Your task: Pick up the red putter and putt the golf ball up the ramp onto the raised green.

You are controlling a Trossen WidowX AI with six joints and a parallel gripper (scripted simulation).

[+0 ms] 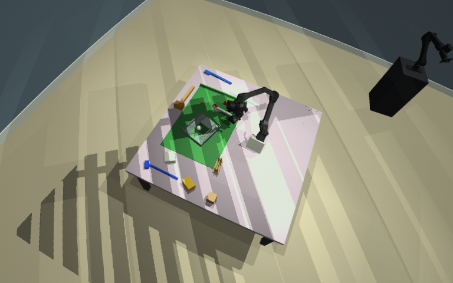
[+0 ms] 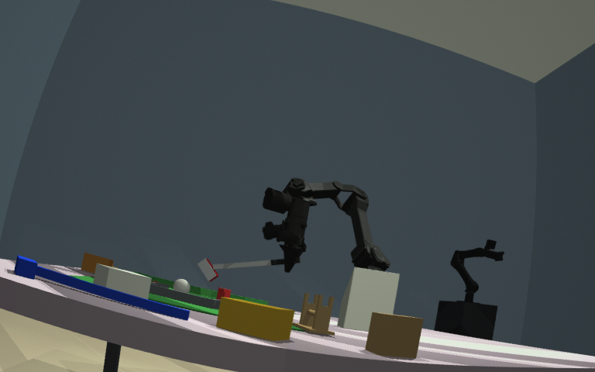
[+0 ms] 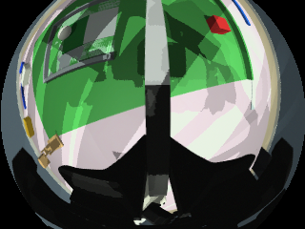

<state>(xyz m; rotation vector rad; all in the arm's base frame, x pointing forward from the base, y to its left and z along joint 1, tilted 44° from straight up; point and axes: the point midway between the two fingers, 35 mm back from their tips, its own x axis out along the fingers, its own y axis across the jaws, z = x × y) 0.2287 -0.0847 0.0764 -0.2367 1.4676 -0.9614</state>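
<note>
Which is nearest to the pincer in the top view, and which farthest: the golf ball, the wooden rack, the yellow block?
From the pincer, which grips the putter:
1. Golf ball, on the raised green beside it.
2. Wooden rack, at the mat's near edge.
3. Yellow block, near the table's front edge.
</note>
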